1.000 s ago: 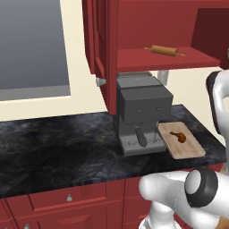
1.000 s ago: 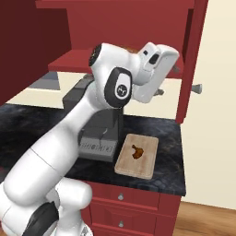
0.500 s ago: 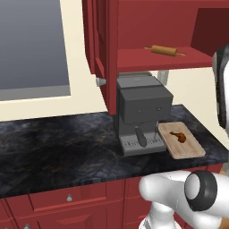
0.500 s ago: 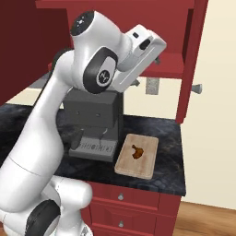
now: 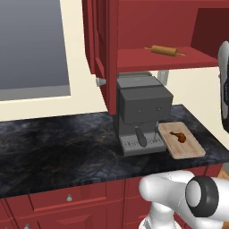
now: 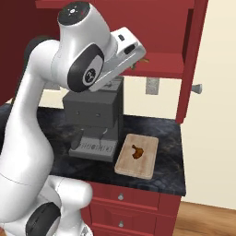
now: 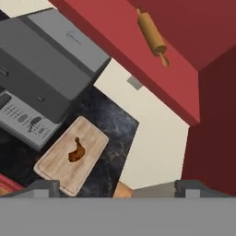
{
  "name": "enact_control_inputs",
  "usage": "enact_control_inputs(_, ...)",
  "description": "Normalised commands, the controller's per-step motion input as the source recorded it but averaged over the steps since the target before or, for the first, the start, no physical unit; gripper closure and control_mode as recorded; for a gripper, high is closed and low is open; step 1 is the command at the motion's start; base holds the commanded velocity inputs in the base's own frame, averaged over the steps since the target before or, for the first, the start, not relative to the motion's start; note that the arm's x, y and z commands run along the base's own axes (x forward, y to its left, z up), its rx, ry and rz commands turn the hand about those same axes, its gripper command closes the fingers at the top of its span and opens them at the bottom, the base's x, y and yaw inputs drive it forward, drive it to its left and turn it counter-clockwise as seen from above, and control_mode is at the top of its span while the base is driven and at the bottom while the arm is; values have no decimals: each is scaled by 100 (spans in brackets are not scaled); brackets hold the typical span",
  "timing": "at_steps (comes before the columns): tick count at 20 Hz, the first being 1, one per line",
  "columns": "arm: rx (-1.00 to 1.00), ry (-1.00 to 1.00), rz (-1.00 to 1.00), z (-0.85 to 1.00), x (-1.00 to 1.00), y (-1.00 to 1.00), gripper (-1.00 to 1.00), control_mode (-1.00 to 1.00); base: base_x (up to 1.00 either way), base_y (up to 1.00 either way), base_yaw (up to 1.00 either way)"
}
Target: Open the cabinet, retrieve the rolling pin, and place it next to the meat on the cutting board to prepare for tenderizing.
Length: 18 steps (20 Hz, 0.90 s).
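The cabinet point(image 5: 102, 53) stands open, its doors swung wide. On its red shelf point(image 5: 161, 59) lies the rolling pin point(image 5: 164, 50), a slim wooden cylinder; the hand view catches it at the top point(image 7: 152, 32). Down on the dark counter, the cutting board point(image 5: 181, 139) sits right of the coffee machine, with the small brown meat point(image 5: 178, 136) on its far half. Board point(image 6: 137, 156) and meat point(image 6: 136, 150) are also in the right base view. My gripper point(image 7: 115, 189) is open and empty, raised in front of the shelf, short of the pin. My hand point(image 6: 120, 48) hides most of the pin there.
A grey coffee machine point(image 5: 141, 112) stands under the shelf, left of the board. The right cabinet door point(image 6: 191, 60) juts out with its knob point(image 6: 197, 88) facing sideways. Red drawers point(image 5: 67, 199) run below the black counter point(image 5: 58, 147).
The arm has lifted, and in the right base view the hand has shifted left along the shelf front. The jaws have stayed wide. Pin, board and meat have not moved.
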Motion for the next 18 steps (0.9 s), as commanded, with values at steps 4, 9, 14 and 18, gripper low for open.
enact_control_inputs(4,18,0,6,0,7,31,-100,-100,0,0,0)
enact_control_inputs(9,16,-3,0,0,32,1,-100,-100,0,0,0)
enact_control_inputs(14,14,-8,0,0,35,0,-100,-100,0,0,0)
enact_control_inputs(18,9,-12,0,0,31,0,-100,-100,0,0,0)
